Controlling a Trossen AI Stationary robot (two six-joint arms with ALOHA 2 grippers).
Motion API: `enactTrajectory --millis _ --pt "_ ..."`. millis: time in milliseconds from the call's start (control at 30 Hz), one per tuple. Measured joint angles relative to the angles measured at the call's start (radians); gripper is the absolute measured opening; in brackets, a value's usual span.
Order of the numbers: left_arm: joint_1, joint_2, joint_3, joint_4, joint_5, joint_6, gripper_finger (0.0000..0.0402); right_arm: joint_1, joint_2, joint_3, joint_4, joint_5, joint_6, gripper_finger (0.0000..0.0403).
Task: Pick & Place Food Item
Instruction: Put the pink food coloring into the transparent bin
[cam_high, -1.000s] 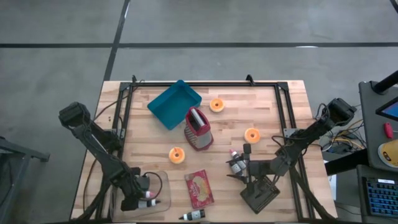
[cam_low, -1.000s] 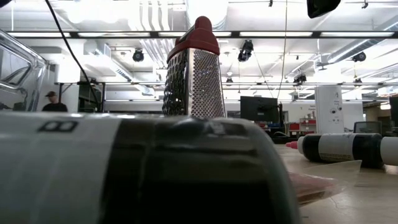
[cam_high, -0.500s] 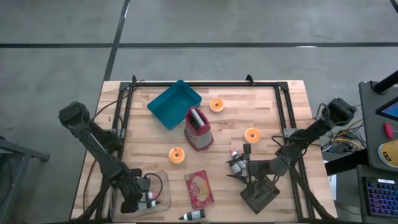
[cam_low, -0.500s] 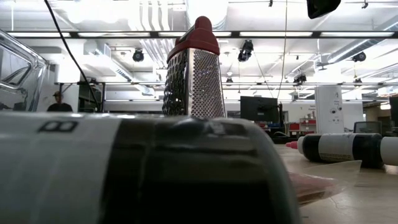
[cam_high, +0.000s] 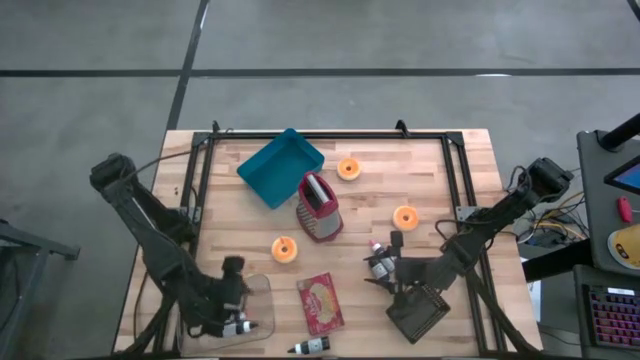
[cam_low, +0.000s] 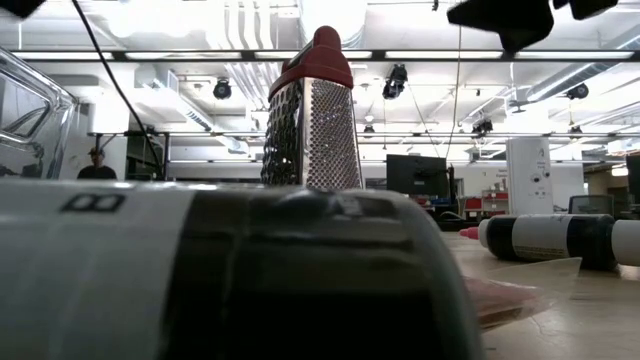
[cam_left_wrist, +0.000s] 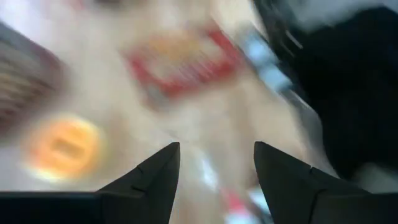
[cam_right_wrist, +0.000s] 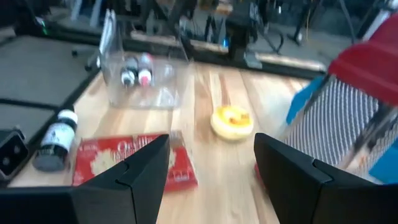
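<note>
**2 pincers open, nothing held, bottles in the tub**

Left pincer (cam_left_wrist: 216, 149): the fingers stand well apart with nothing between them. It hangs just above the clear tub (cam_high: 252, 300) at the near left corner of the worktop (cam_high: 430, 160). Right below it, inside the tub, lie 2 small bottles (cam_right_wrist: 144, 73). If these are the food items, that placing looks done and the pincer only needs to clear away.

They rest on their sides. Each long axis seems to run along the worktop's near edge, and the coloured caps point away from the left pincer towards the right one.

Right pincer (cam_right_wrist: 211, 140): it is open just as wide and also empty, low over the worktop. More small bottles (cam_high: 378, 264) lie just beside it, probably next to be picked. Between the 2 pincers lies a red packet (cam_high: 320, 303), with 1 stray bottle (cam_high: 310, 346) at the near edge.

Farther out from both are 3 orange rings (cam_high: 284, 249), a grater (cam_high: 318, 207) and a blue tray (cam_high: 281, 166).
</note>
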Motion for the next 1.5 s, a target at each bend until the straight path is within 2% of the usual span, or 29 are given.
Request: enactTrajectory --millis 100,200,333,467,567,700,833,967,1133,1300,1500 --pt "-0.010 -0.051 -0.013 0.000 -0.239 0.077 0.0209 -0.009 0.000 0.045 -0.151 0.000 0.084 0.0231" --pt "-0.013 -0.085 -0.036 0.023 -0.400 0.147 0.0209 -0.014 0.000 0.082 -0.276 0.001 0.161 0.0231" --pt "-0.011 -0.108 -0.102 0.187 -0.525 0.320 0.0209 -0.029 0.000 0.107 -0.432 0.005 0.279 0.0231" --pt "-0.012 -0.126 -0.205 0.455 -0.579 0.547 0.0209 -0.051 0.000 0.114 -0.558 -0.016 0.376 0.0231" --pt "-0.009 -0.151 -0.302 0.699 -0.545 0.696 0.0209 -0.074 0.000 0.126 -0.614 -0.079 0.436 0.0232" --pt "0.011 -0.202 -0.449 1.034 -0.397 0.860 0.0209 -0.099 0.000 0.144 -0.689 -0.165 0.480 0.0248" --pt "0.045 -0.262 -0.569 1.215 -0.331 0.933 0.0209 -0.106 0.000 0.164 -0.724 -0.170 0.484 0.0278" --pt "0.079 -0.332 -0.634 1.243 -0.279 0.943 0.0209 -0.134 0.000 0.194 -0.791 -0.207 0.504 0.0312" --pt "0.116 -0.394 -0.679 1.251 -0.205 0.945 0.0209 -0.193 0.000 0.209 -0.873 -0.339 0.565 0.0343" --pt "0.135 -0.414 -0.698 1.274 -0.170 0.990 0.0209 -0.238 0.001 0.209 -0.950 -0.421 0.608 0.0348" --pt "0.149 -0.405 -0.698 1.269 -0.160 1.022 0.0209 -0.257 0.001 0.202 -0.968 -0.433 0.652 0.0337"
